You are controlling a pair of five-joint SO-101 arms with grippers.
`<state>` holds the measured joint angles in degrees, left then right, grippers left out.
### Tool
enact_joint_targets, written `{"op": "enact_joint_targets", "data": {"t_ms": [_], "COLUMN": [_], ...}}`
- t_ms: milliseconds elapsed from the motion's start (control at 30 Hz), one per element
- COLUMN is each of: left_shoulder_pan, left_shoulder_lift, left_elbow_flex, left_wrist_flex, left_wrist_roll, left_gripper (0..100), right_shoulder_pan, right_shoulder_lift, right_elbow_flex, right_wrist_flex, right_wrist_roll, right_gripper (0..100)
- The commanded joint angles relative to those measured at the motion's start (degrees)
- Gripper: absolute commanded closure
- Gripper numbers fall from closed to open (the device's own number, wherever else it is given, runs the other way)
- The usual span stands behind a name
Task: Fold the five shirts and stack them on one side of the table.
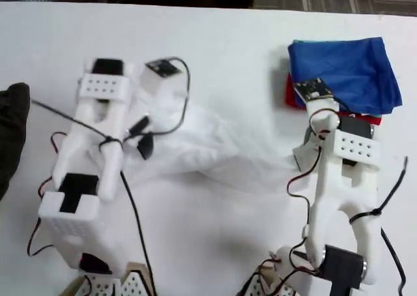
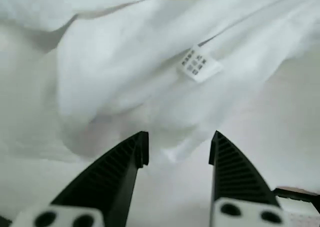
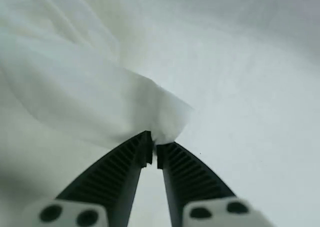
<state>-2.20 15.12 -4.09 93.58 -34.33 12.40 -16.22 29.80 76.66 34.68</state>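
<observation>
The white shirt point(image 1: 215, 146) lies loosely rumpled across the middle of the tabletop point(image 1: 208, 29), between the two arms; it is not yet folded. The right gripper point(image 3: 152, 146) is clenched on a corner of its cloth, the fabric pinched right at the fingertips; the left gripper point(image 2: 178, 141) is released, jaws spread, poised just above a turned-over edge of the same shirt, near the sewn-in label point(image 2: 199, 64). Toward the far right of the tabletop a folded blue shirt point(image 1: 352, 68) sits on a red shirt point(image 1: 290, 95), the start of the stack; a dark garment point(image 1: 13, 123) waits at the left edge.

The step in hand looks to be getting a two-point hold so the shirt can be spread flat. To do it well, the left gripper should come down on a single layer at an edge rather than on a bunched ridge; closing over several layers would drag hidden folds along. The right hold looks shallow, so any pull should be slow and level, both arms drawing apart evenly until the cloth is taut but not slipping. White cloth on a white tabletop hides edges, so the label is a useful landmark for the neckline; the right arm's sweep should stay off the stack just beside it.
</observation>
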Motion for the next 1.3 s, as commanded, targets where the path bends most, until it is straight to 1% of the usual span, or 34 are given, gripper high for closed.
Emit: {"op": "enact_joint_targets", "data": {"t_ms": [0,167,333,600,700,767,833,933,1000,1100,1267], "left_shoulder_pan": [2.73,6.42,9.23,15.47,15.82,14.51,12.13,8.35,6.59,4.84,4.84], "left_shoulder_lift": [-0.62,-0.97,-3.16,-23.21,-29.54,-32.70,-34.11,-32.88,-30.33,-24.53,-14.24], "left_elbow_flex": [7.78,19.47,23.60,29.76,31.69,32.31,32.48,32.48,32.48,32.40,32.22], "left_wrist_flex": [-5.71,-7.12,-5.27,1.05,1.14,-1.76,-6.15,-12.92,-16.18,-18.90,-21.98], "left_wrist_roll": [0.26,-0.35,-0.18,-0.35,-1.05,-1.58,-0.62,0.88,2.37,3.08,2.99], "left_gripper": [79,79,79,79,79,79,79,79,79,79,79], "right_shoulder_pan": [2.42,4.00,3.91,3.91,3.91,3.91,3.91,3.91,3.91,4.09,4.09], "right_shoulder_lift": [-0.31,-0.31,-0.31,-0.31,-0.31,-0.22,-0.22,-0.22,-0.22,-0.22,-0.31], "right_elbow_flex": [-0.35,-0.62,-0.70,-0.70,-0.70,-0.70,-0.70,-0.70,-0.70,-0.70,-0.70], "right_wrist_flex": [-0.31,-0.66,-0.84,-3.12,-3.12,-3.12,-3.12,-3.03,-2.95,-2.86,-2.86], "right_wrist_roll": [1.05,1.05,1.05,1.05,1.05,1.05,1.05,1.05,1.05,1.05,0.97], "right_gripper": [97.9,97.9,97.9,97.9,97.9,97.9,97.9,97.9,97.9,97.9,97.9]}}
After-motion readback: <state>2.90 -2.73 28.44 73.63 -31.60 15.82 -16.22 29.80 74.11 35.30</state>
